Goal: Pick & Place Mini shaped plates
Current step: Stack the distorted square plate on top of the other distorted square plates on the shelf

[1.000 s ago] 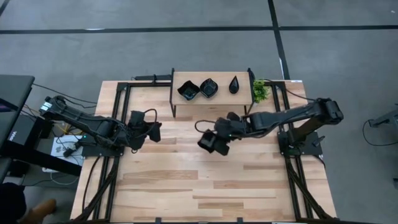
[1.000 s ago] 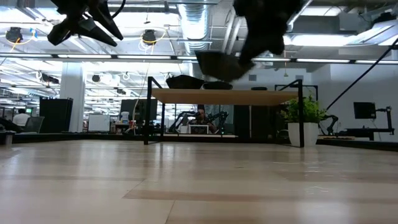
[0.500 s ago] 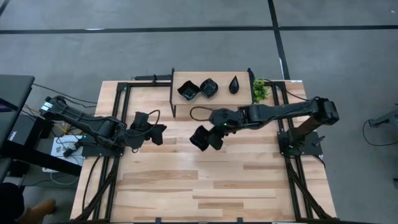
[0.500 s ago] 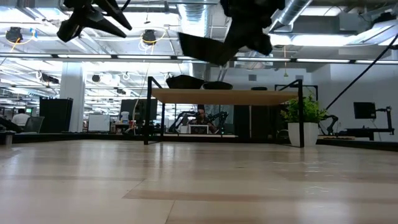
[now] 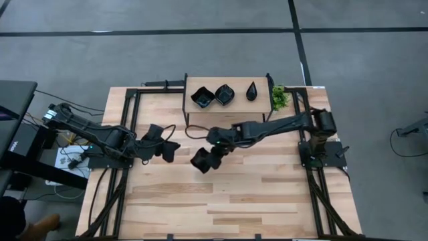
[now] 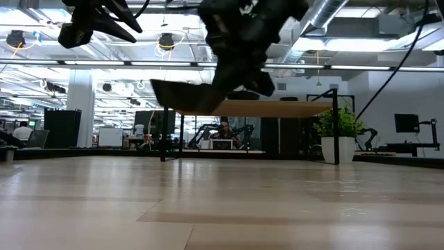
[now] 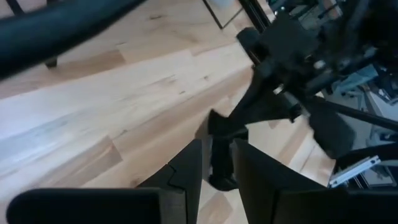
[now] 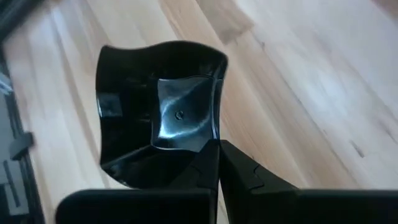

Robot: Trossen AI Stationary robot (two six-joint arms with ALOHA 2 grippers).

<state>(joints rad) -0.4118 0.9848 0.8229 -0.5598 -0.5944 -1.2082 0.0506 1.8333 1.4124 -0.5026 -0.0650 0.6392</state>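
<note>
My right gripper [image 5: 212,150] reaches over the table's middle, shut on a glossy black wavy-edged square mini plate [image 8: 158,115], which also shows in the low view [image 6: 186,98] well above the tabletop. Three more black mini plates [image 5: 202,98] [image 5: 224,94] [image 5: 251,91] rest on a small raised wooden shelf [image 5: 231,110] at the far edge. My left gripper [image 5: 171,148] hovers open to the left of the held plate, nothing between its fingers [image 7: 186,177]. My right gripper pinches the plate's rim [image 8: 210,148] at one side between its two fingers. The fingers slant down from the table's right. The plate sticks out beyond the fingertips toward the table's left, tilted, its hollow facing the wrist camera, lifted clear of the table.
A small green plant [image 5: 279,98] stands beside the shelf's right end. Black frame rails [image 5: 127,127] run along both sides of the light wooden tabletop [image 5: 234,194]. The near half of the tabletop is bare wood.
My right gripper has swung from near the shelf toward the table's left and near edge and come lower, carrying the plate with it, clear of the table. My left gripper has turned a little toward the table's middle.
</note>
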